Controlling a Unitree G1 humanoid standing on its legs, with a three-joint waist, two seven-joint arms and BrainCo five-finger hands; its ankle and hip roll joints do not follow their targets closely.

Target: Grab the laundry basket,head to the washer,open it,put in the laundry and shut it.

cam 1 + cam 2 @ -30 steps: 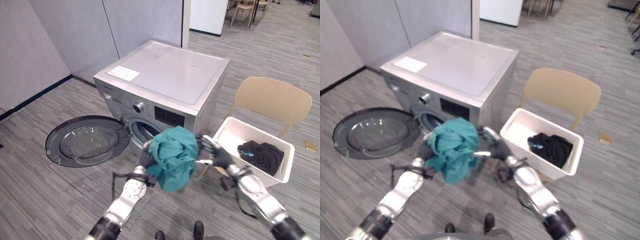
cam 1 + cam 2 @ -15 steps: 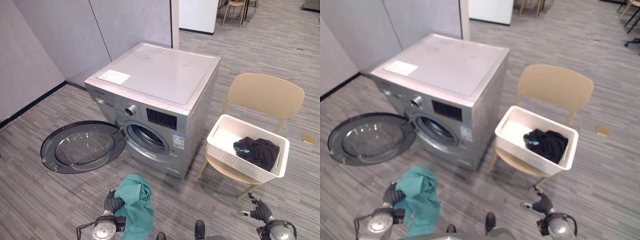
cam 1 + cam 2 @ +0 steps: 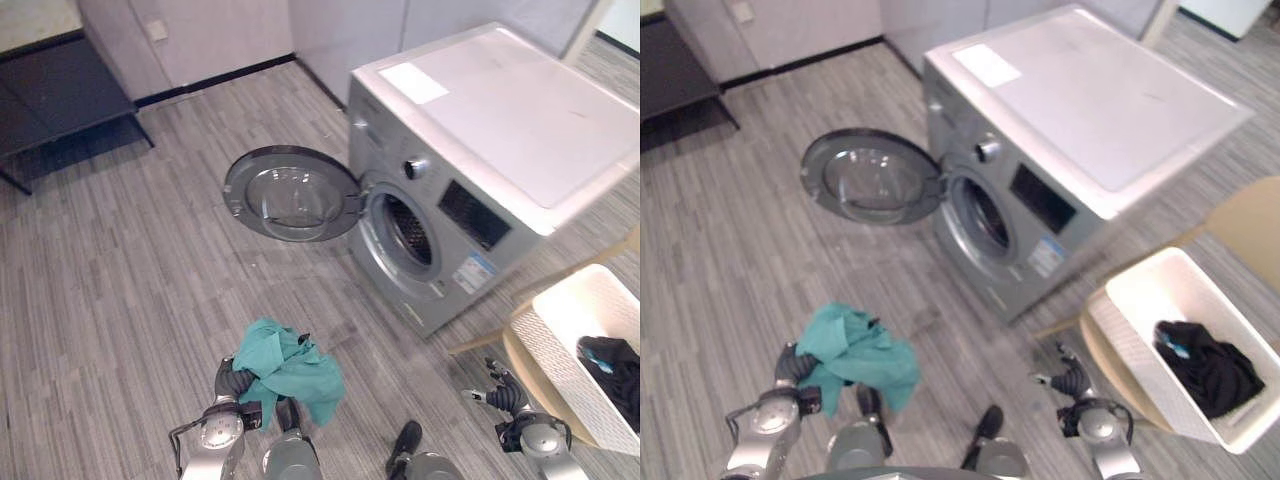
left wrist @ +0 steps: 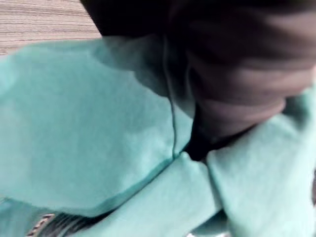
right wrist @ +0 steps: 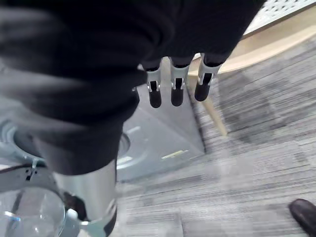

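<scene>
The left robot hand (image 3: pixel 234 380) is low in front of the robot, its fingers curled round a bunched teal cloth (image 3: pixel 287 366) that drapes over it above the grey floor (image 3: pixel 120 260); its wrist view shows the teal cloth (image 4: pixel 98 138) pressed close against the dark cover. The right robot hand (image 3: pixel 503 395) is low on the right with nothing in it, fingers (image 5: pixel 172 89) straight and relaxed, near the chair (image 3: pixel 1120 375). The washer (image 3: pixel 500 160) stands ahead with its round door (image 3: pixel 290 193) swung wide open and the drum (image 3: pixel 405 228) exposed. The white basket (image 3: pixel 1150 300) sits on the chair right of the washer, with dark laundry (image 3: pixel 1210 365) inside.
</scene>
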